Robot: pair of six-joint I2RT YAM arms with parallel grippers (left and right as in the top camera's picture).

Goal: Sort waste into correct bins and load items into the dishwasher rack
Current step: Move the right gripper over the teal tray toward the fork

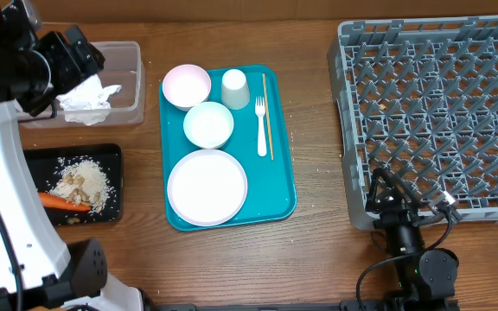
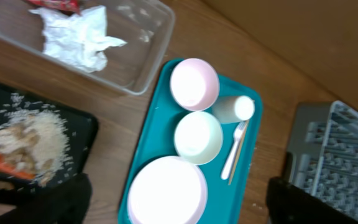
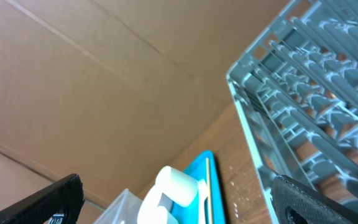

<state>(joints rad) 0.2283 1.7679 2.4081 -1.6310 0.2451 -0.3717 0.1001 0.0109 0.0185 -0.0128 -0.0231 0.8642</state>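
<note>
**Six items wait on teal tray; waste looks sorted**

Overhead: left gripper hangs over the clear tub, which holds crumpled tissue. The flat black tray carries grainy rice and a carrot. On the teal tray are a round plate, pink bowl, white bowl, cup, fork and thin wooden chopstick. The grey pegged rack shows no dishes. The right gripper is at its near corner.

Left wrist: fingers are spread wide with nothing between. A shiny red wrapper touches the tissue in the tub.

Right wrist: fingers are wide apart and empty. The rack grid is on the right, with cup and chopstick lower down.

Judgement: sorting looks done and loading has not begun. The next move needs a gripper to drop to a tray item, pinch a rim, and carry it to the pegs.
</note>
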